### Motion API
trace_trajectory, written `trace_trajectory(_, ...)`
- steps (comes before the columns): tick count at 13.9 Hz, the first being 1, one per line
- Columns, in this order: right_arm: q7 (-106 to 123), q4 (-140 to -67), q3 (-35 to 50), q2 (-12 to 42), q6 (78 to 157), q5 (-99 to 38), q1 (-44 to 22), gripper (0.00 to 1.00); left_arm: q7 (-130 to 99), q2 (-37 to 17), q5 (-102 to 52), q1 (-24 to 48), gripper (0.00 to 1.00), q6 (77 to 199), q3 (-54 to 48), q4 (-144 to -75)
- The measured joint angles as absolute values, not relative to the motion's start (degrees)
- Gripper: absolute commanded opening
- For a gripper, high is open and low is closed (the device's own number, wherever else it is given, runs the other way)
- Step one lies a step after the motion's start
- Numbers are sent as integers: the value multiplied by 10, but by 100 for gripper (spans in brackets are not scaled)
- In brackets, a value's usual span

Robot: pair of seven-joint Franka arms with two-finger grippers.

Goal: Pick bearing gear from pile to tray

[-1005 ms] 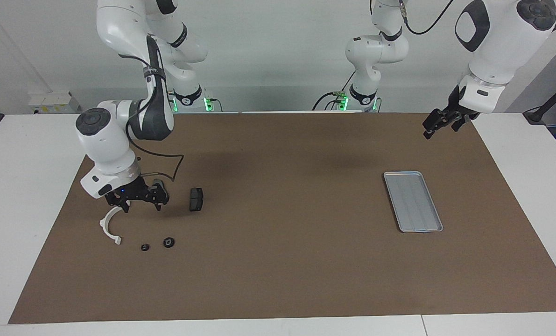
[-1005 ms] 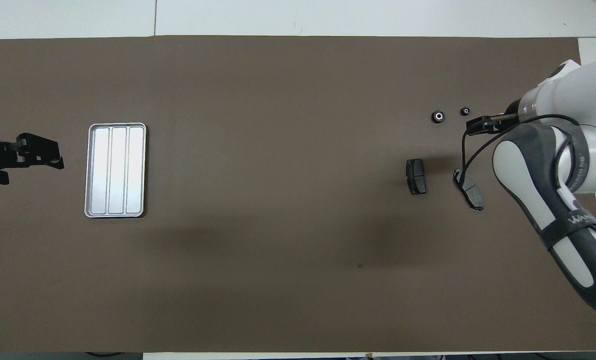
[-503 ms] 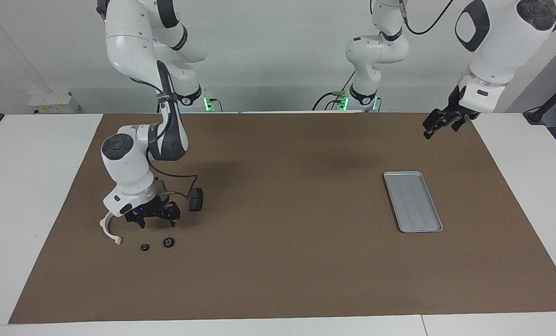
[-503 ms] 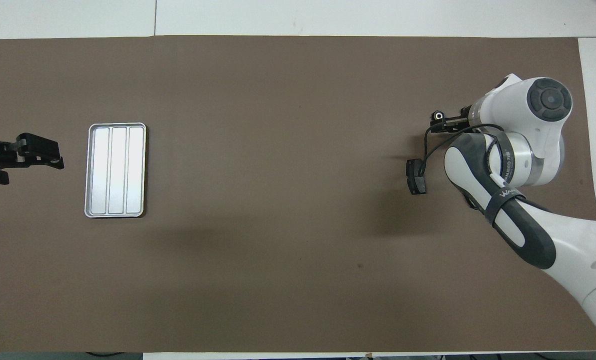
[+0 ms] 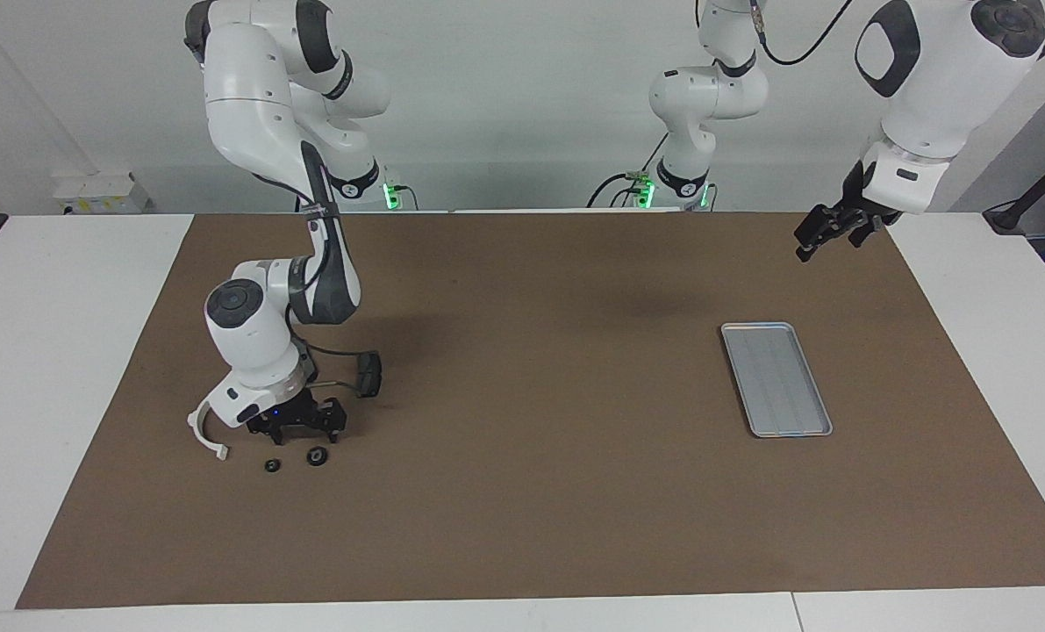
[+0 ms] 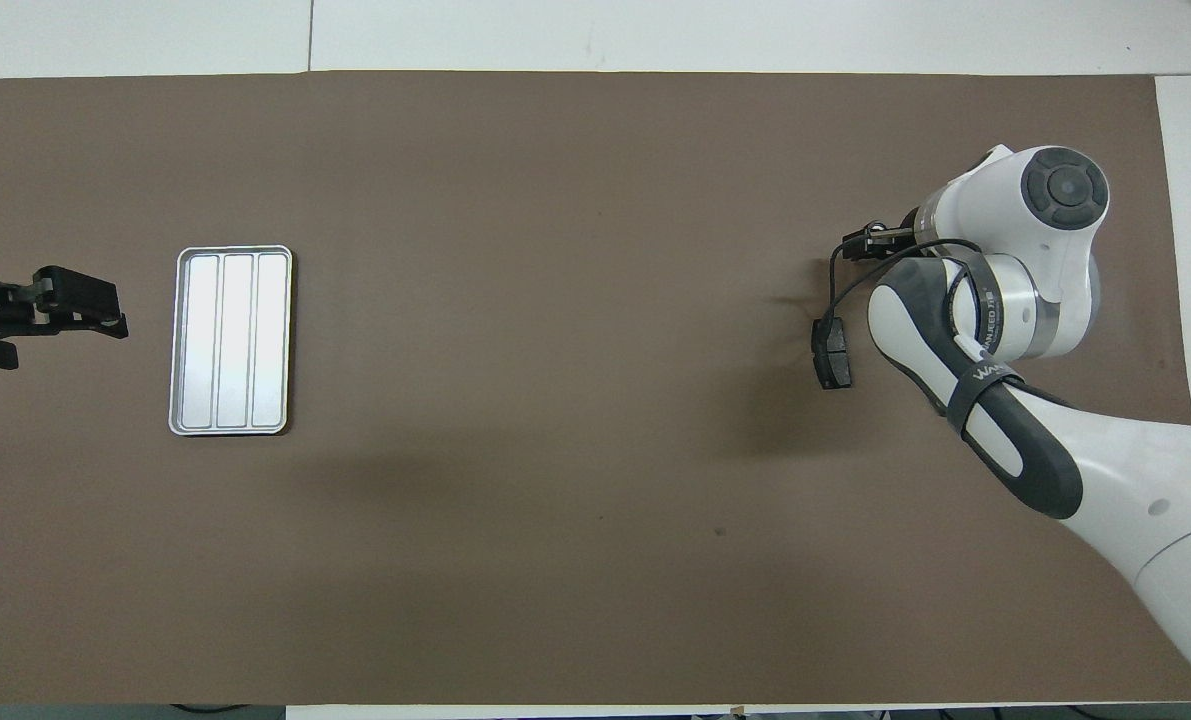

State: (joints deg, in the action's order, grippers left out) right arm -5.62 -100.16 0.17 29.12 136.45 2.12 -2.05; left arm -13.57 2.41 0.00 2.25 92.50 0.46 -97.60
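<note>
Black round pieces: two, a larger [image 5: 316, 456] and a smaller [image 5: 272, 465], side by side on the brown mat [image 5: 531, 527], lower left of the facing view; both lie well apart from the tray.
Right gripper [image 5: 303, 435]: low over the round pieces, fingers spread apart, clamped on nothing.
White bracket [image 5: 199, 428]: just beside that gripper, toward the frame's left edge.
Dark brake pad [image 5: 368, 373]: slightly higher in the frame than the gripper.
Silver tray [image 5: 776, 379]: right of centre; only its bare ridged floor shows.
Left gripper [image 5: 816, 239]: waits in the air, upper right, above the mat's corner; it is spread wide open.
</note>
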Motion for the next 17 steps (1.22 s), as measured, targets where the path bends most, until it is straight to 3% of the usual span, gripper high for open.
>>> trace_trajectory(6, -97, -930, 2, 339, 1302, 21, -21, 100, -136, 24, 0, 23, 100, 925, 5, -976)
trace_trajectory(17, -111, -908, 1, 351, 1276, 21, -34, 100, -136, 24, 0, 23, 100, 925, 5, -976)
